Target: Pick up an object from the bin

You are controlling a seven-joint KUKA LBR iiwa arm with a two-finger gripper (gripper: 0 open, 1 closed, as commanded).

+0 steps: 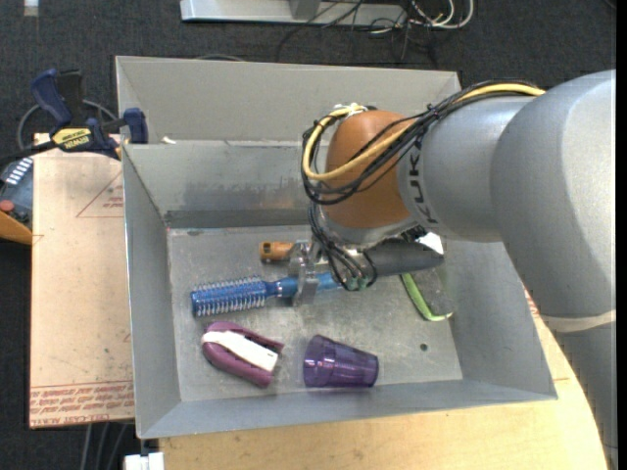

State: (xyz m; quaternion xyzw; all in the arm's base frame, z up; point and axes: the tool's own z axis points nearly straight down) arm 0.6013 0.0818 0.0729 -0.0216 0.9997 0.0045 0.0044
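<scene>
Dark carpet (78,27) surrounds the grey bin (147,262). The gripper (310,280) sits low at the handle end of the blue brush (231,297), mid-floor; how wide it stands cannot be told. Judged step: grasping. The next move calls for a firm hold on the handle and a straight lift clear of the purple cup (338,363).

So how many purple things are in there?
2: a purple-and-white rounded object, front left of the bin, and a translucent purple plastic cup on its side right of it. The arm may hide more.
</scene>
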